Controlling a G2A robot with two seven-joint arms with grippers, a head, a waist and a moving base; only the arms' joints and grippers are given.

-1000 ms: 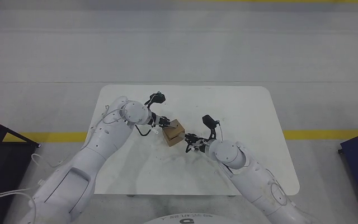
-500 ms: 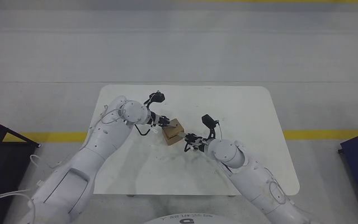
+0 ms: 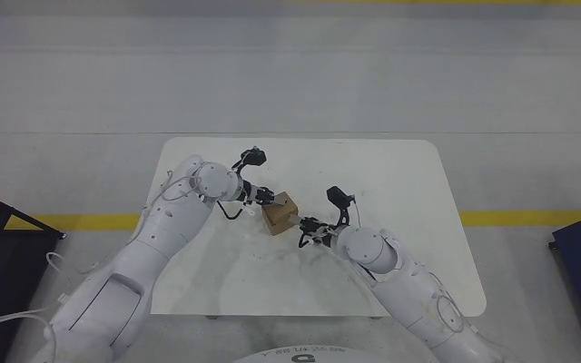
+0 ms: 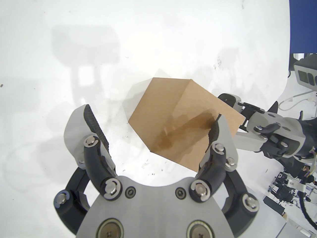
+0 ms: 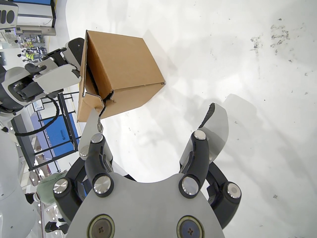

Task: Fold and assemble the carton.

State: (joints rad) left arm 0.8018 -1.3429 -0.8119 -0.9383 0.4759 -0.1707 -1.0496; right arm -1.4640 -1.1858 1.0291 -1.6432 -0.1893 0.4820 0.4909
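The carton sits near the middle of the white worktop, turned cornerwise to the worktop's edges. In the top view the left hand is just to its upper left and the right hand just to its lower right. The two face each other across the carton and are about equally near.

In the left wrist view the left hand is spread wide and holds nothing. One finger lies against a brown face; the other stands over bare worktop.

In the right wrist view the right hand is also wide open and empty, with one fingertip at the carton's lower corner, beside a gaping flap.

The carton looks nearly cubic, with no clear long axis. The next push probably has to come from the right hand's side, against that flap.

Whether either finger truly presses the board cannot be told. The carton's inside and underside are hidden.
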